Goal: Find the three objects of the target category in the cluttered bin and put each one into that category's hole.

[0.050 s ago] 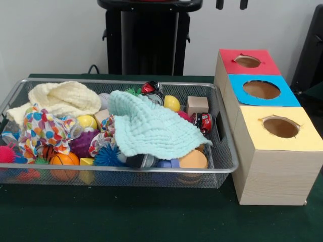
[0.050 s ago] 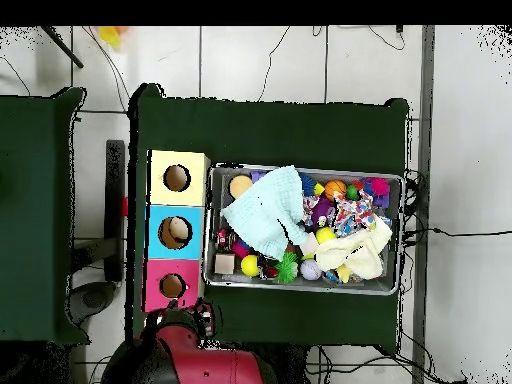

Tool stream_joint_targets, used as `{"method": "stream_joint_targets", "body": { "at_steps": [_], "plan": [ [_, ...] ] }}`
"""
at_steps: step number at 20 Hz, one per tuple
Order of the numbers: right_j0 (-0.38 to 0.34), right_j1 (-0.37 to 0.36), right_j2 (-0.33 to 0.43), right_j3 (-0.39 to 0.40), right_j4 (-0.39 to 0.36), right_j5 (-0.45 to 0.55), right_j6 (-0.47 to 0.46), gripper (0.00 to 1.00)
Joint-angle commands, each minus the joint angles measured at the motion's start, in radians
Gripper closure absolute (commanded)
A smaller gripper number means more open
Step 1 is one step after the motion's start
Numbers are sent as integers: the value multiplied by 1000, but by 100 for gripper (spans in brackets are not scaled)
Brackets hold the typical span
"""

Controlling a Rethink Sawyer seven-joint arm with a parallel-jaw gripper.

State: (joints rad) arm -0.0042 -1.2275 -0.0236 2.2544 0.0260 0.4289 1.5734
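2 jaws' tips (image 1: 231, 4) hang apart beside the red box; empty.

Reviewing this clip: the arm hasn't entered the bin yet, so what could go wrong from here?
1. The mint cloth covers the middle of the bin, so targets may lie hidden and a grasp could snag fabric instead.
2. Balls and toys are packed touching each other beside the cream cloth; a pick may drag neighbours along.
3. The red box has the smallest hole; a drop there might catch on the rim.
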Motion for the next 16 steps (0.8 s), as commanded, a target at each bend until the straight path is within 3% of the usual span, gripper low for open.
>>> {"method": "stream_joint_targets", "body": {
  "at_steps": [1,5,9,13,16],
  "plan": [
    [-37,61,19,13,0,-9,144,0],
    [-83,102,37,2,50,-46,164,0],
    [-172,190,135,4,53,-199,121,0],
    [-169,242,104,-17,8,-239,144,0],
    [-171,236,85,-9,2,-223,142,0]
  ]
}}
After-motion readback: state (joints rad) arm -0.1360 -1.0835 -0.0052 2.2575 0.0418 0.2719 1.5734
